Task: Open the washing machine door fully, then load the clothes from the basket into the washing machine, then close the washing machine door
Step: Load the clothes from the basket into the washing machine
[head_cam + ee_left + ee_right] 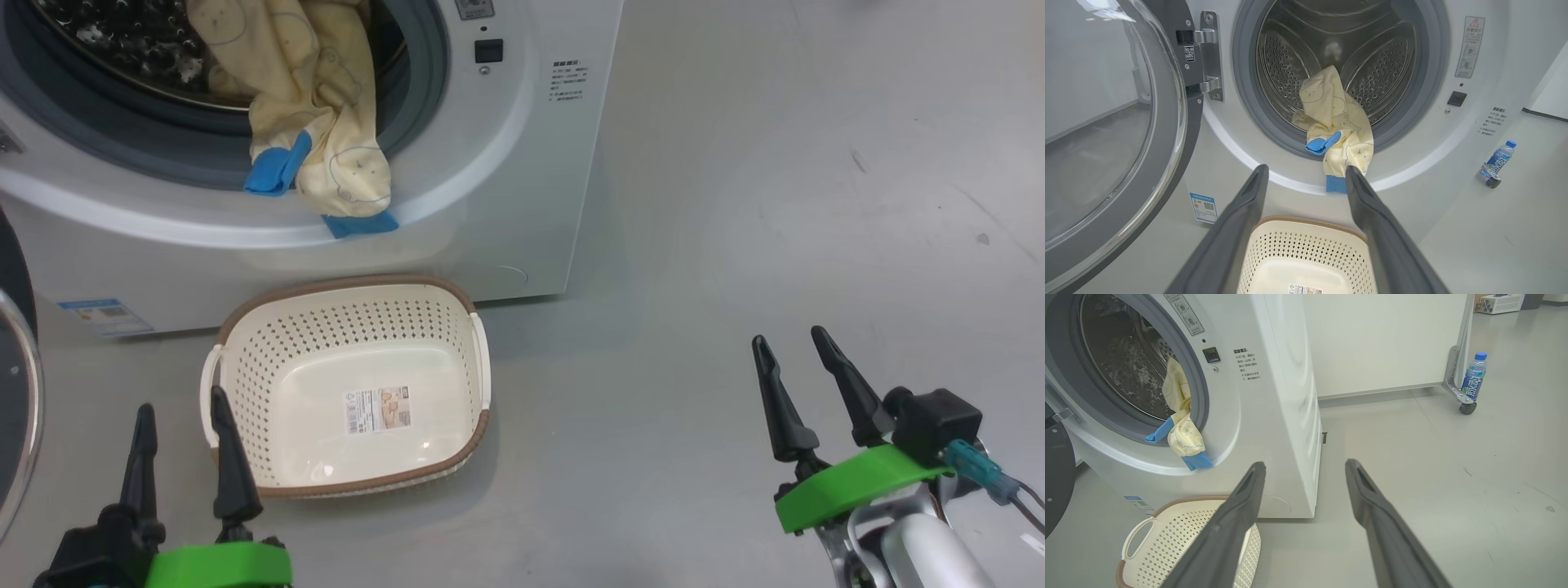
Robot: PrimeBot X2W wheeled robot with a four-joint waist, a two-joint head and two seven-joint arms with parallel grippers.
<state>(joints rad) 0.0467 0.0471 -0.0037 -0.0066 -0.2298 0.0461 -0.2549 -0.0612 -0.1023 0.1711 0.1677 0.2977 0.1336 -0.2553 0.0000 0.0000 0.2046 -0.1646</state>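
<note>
Head view: shows the clothes (314, 122) hanging half out of the washing machine (506, 204) mouth, blue trim (359, 224) lying over the white front. Finds the basket (351, 384) on the floor (735, 204) just before the machine, the left claw (182, 402) at its near left corner, the right claw (789, 335) well apart; both spread open, gripping nothing.

Left wrist view: shows the washing machine door (1180, 134) swung wide on its hinge (1208, 57), and a bottle (1496, 161) standing on the floor.

Right wrist view: shows parted fingers (1241, 514) over the floor beside the basket.

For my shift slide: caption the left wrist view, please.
Open left gripper faces the washing machine: door wide open, bear-print garment draped over the gasket, basket below.
</note>
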